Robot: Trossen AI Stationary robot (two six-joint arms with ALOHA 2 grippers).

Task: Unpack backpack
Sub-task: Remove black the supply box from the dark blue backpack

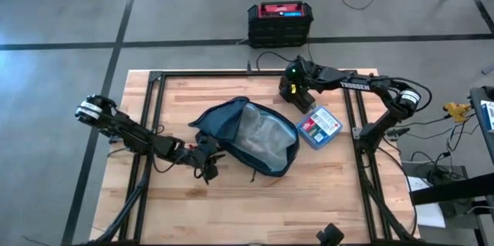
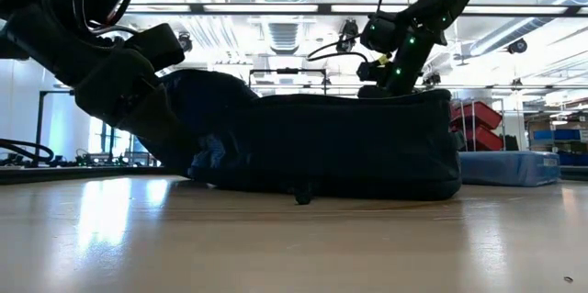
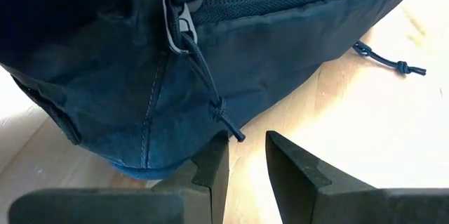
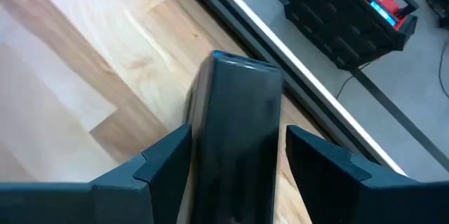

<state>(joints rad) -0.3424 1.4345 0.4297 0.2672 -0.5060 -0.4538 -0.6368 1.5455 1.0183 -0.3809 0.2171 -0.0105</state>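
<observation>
The dark navy backpack (image 1: 247, 134) lies flat on the wooden table, its zip open and grey lining (image 1: 261, 130) showing. My left gripper (image 1: 210, 166) stands open at its near left edge, low over the table. In the left wrist view the zip slider (image 3: 179, 15) and its knotted cord (image 3: 209, 87) hang just beyond the fingertips (image 3: 214, 157). My right gripper (image 1: 293, 90), at the table's far side beyond the backpack, is shut on a dark flat block (image 4: 238, 97). My left gripper's one fingertip (image 3: 212, 155) stands right at the backpack's lower edge (image 3: 175, 161); I cannot tell whether it touches. My right gripper pinches the dark block's two long sides (image 4: 200, 136) between its two fingers, which lie along the block. The block's end (image 4: 238, 61) sticks out past the fingertips. I cannot tell whether it rests on the table.
A small blue box with a red label (image 1: 319, 126) lies on the table right of the backpack. A black crate with a red top (image 1: 279, 22) stands on the floor beyond the far edge. A loose cord (image 3: 389, 59) trails on the wood. Black frame rails (image 1: 154, 115) run along the table's sides.
</observation>
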